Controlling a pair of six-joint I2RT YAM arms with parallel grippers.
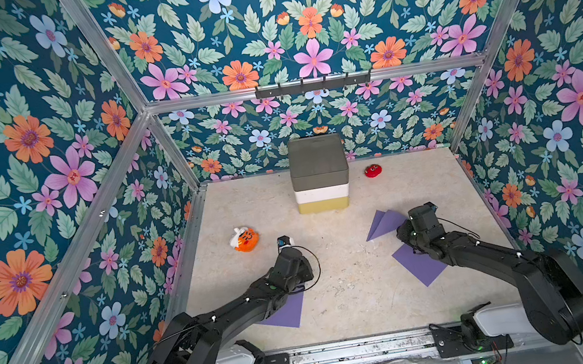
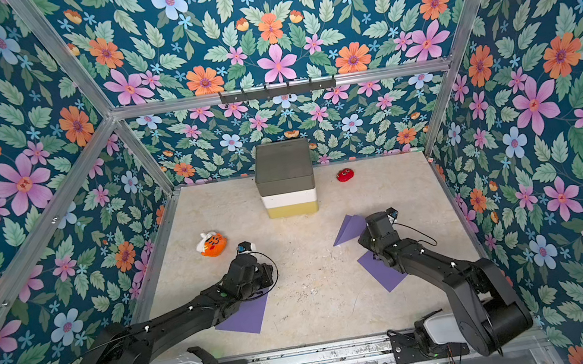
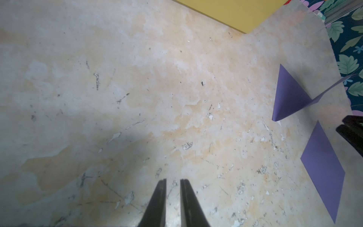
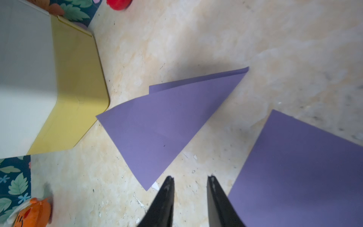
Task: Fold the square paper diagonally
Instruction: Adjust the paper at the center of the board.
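Note:
A purple paper [image 4: 163, 121] lies folded into a triangle on the marbled table, its upper layer lifting a little; both top views show it [image 1: 386, 223] [image 2: 350, 229]. My right gripper [image 4: 190, 176] hovers just short of its near tip, open and empty. A flat purple square sheet [image 4: 300, 167] lies beside it, partly under the right arm [image 1: 418, 266]. Another flat purple sheet [image 1: 287, 310] lies under the left arm. My left gripper [image 3: 173, 179] is over bare table, its jaws a narrow gap apart with nothing between them.
A grey, white and yellow stacked box [image 1: 319, 173] stands at the back middle. A red toy [image 1: 373, 170] sits to its right. An orange toy [image 1: 245, 238] lies near the left wrist. Flowered walls close three sides.

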